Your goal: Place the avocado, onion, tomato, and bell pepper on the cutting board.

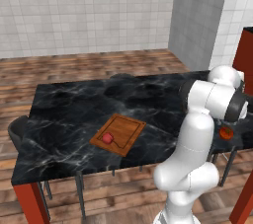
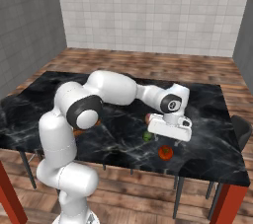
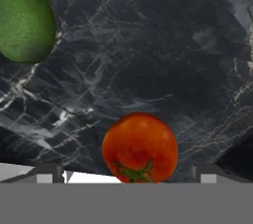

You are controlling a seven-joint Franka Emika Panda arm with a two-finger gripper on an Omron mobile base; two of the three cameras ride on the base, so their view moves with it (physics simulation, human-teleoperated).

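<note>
Black marble worktop (image 1: 74, 114) carries the brown wooden cutting board (image 1: 126, 129), where 1 red piece (image 1: 107, 138), probably the bell pepper, already lies. Well apart from the board, near the worktop's front edge, the orange-red tomato (image 2: 165, 152) sits just below the gripper (image 2: 169, 136), with the green avocado (image 2: 147, 136) beside it and a pale piece, probably the onion (image 2: 148, 118), partly hidden behind the hand. In the hand view the tomato lies between the 2 fingertips and the avocado off to one side. The gripper is spread fully wide, holding and touching nothing. For a good grasp, the hand is best centred over the tomato, lowered straight until the fingers flank its widest part, then closed gently so the round fruit is not squeezed away or rolled off the edge.
</note>
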